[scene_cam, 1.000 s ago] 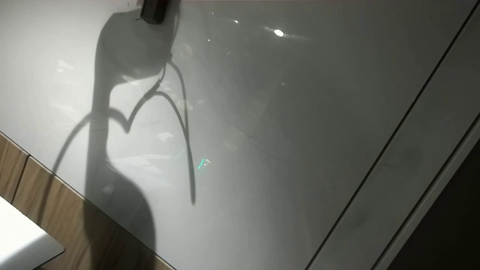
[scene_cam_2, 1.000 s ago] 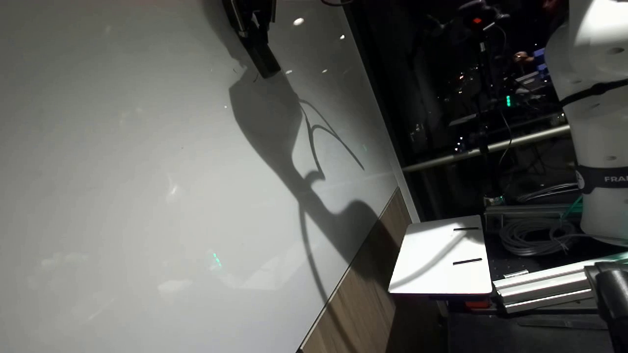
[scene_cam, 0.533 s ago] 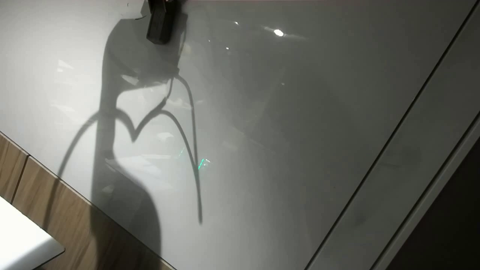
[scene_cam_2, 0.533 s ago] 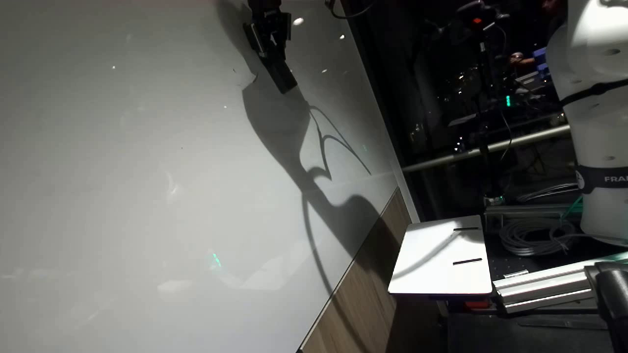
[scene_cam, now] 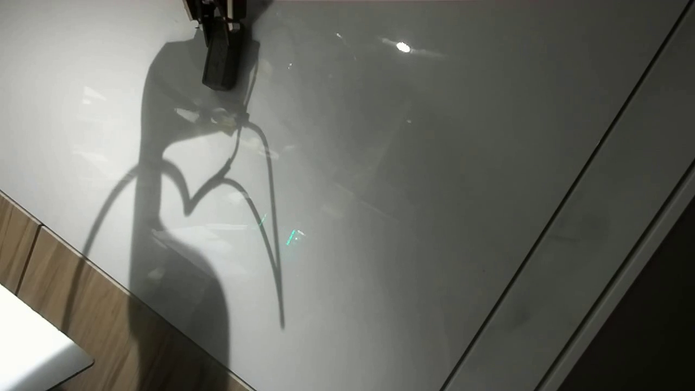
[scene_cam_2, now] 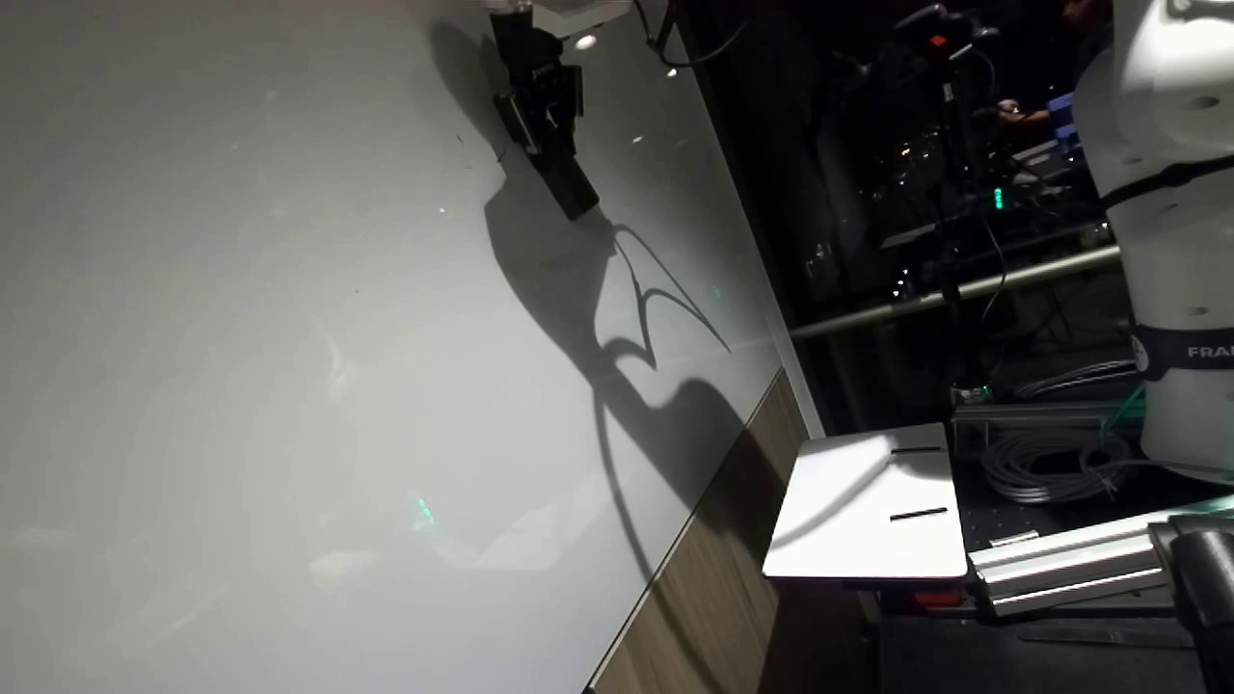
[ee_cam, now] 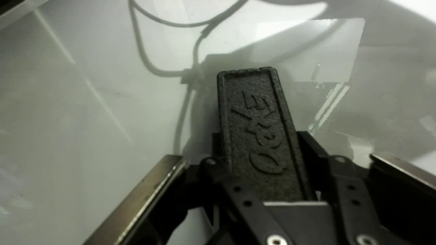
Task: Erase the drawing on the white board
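- An eraser is held in the claw.
- Wiping is judged in hand; the drawing is seen on the white board, near the claw.
- Sweeping across it is judged required next.

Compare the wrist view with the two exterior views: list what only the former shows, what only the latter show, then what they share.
Only the wrist view: raised lettering on the eraser.
Only the exterior views: a wooden strip, in both exterior views; a small dark pen mark and a coil of cable, in an exterior view.
Shared: the claw gripping the eraser, the white board, and thin looping shadows on it.
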